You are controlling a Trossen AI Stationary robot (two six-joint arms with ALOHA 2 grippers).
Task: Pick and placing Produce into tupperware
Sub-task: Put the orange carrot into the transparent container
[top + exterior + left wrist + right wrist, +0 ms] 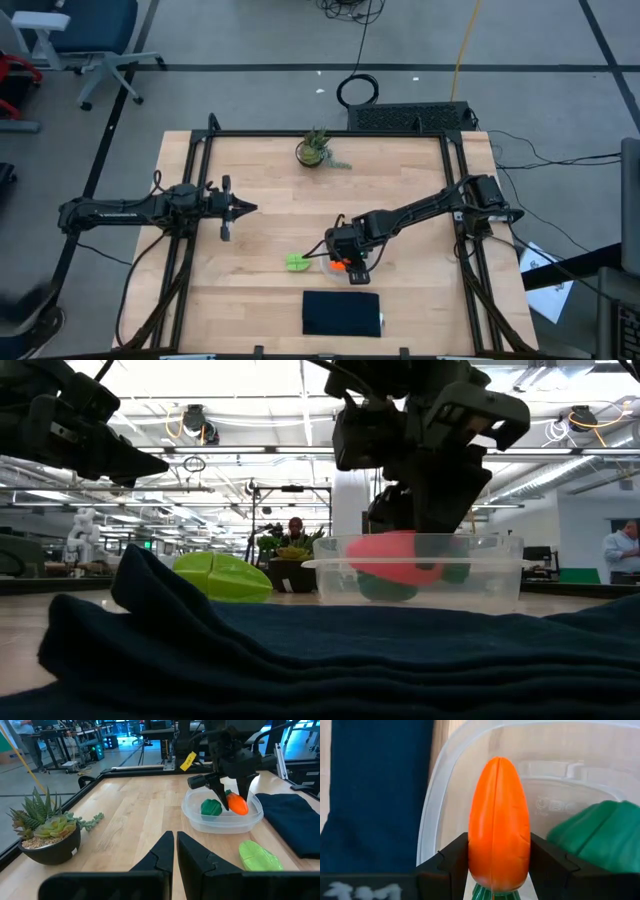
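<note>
Right wrist view: my right gripper (498, 860) clamps the orange carrot (498, 822) near its green tip, inside the tupperware (580, 780); it looks light, rigid and slick. At three o'clock lies the dark green lump (600, 837). Farther off, the left gripper (232, 208) is clenched empty.

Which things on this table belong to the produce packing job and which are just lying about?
Job: carrot in right hand, green lump, leafy piece, tupperware.
Lying about: potted plant, dark cloth; left hand waits.
</note>
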